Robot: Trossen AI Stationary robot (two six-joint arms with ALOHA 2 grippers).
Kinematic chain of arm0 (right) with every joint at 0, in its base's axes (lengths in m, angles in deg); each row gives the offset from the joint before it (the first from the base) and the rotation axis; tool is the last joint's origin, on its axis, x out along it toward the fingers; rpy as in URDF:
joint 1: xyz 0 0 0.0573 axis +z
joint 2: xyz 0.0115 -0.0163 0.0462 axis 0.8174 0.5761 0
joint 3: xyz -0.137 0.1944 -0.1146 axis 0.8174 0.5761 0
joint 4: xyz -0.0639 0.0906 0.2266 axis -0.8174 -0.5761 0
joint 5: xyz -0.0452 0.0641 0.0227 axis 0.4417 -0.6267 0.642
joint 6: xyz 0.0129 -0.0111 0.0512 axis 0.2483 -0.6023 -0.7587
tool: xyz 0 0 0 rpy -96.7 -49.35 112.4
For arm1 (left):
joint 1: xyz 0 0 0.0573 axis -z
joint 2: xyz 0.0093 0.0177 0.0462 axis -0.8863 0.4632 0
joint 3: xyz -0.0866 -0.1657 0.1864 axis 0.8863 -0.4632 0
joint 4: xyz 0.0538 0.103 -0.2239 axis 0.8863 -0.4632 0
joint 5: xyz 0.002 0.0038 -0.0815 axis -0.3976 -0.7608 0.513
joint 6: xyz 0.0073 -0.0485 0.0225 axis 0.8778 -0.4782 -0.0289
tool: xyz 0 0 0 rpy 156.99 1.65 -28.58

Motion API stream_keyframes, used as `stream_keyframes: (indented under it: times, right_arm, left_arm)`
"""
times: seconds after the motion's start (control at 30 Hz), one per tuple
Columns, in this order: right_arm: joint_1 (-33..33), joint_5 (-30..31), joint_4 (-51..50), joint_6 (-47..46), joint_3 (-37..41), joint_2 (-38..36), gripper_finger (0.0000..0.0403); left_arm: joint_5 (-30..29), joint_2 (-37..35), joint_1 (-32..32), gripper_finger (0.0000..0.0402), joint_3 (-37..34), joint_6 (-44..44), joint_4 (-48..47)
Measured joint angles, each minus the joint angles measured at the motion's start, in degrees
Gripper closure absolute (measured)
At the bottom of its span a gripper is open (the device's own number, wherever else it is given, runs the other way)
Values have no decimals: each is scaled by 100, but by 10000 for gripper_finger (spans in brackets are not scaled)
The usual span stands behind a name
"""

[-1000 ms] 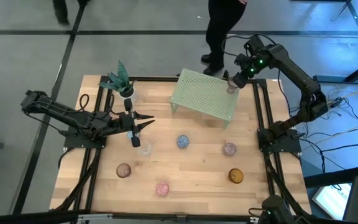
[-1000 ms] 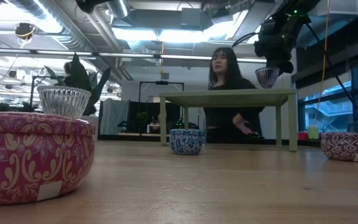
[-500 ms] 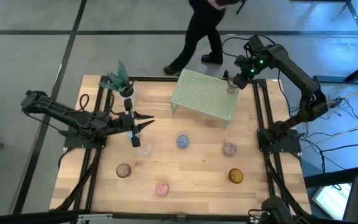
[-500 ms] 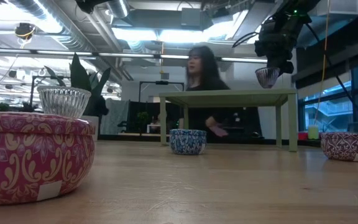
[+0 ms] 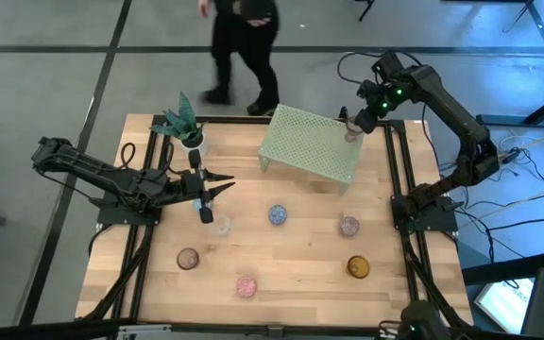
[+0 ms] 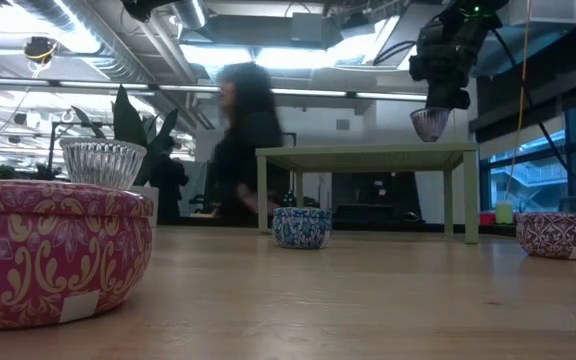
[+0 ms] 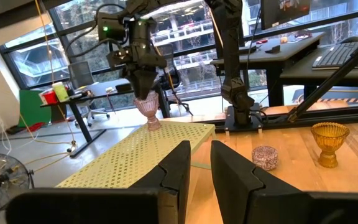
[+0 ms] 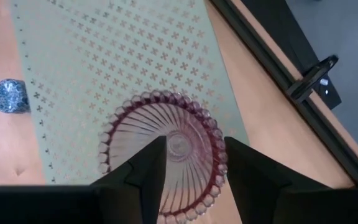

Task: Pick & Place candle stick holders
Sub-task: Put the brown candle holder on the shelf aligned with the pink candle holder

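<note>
Low view, operator: nearest you sits a pink floral-patterned holder (image 6: 56,250), cut off at the frame's edge, with a ribbed clear glass cup (image 6: 102,161) behind it. Farther back stand a blue patterned holder (image 6: 301,227) and a purple patterned one (image 6: 557,235) on the wooden table (image 6: 368,300). Beyond them, the green perforated rack (image 6: 368,155) carries a pinkish fluted glass cup (image 6: 430,123) on its far right corner. Your right gripper (image 8: 188,163) straddles that cup, fingers apart around its scalloped rim; whether they touch it you cannot tell. Your left gripper (image 7: 199,163) waits, fingers nearly together, empty. A blurred person (image 6: 240,140) passes behind.
</note>
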Motion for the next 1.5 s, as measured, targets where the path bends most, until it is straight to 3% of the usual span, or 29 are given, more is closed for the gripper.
stream_keyframes:
  times: [0.43,0.67,1.1,1.5]
  right_arm:
    - [9,-20,-1008,-30,-1146,-12,240]
    - [458,-868,-1138,-166,-1369,-355,240]
    - [2820,-745,-732,-944,-1237,-1329,240]
    - [4991,-141,973,-2171,818,-1811,240]
  left_arm:
    - [0,2,0,343,2,0,0]
    - [0,2,0,343,0,0,0]
    - [2,1,56,343,1,-22,0]
    - [3,2,207,343,2,-160,-39]
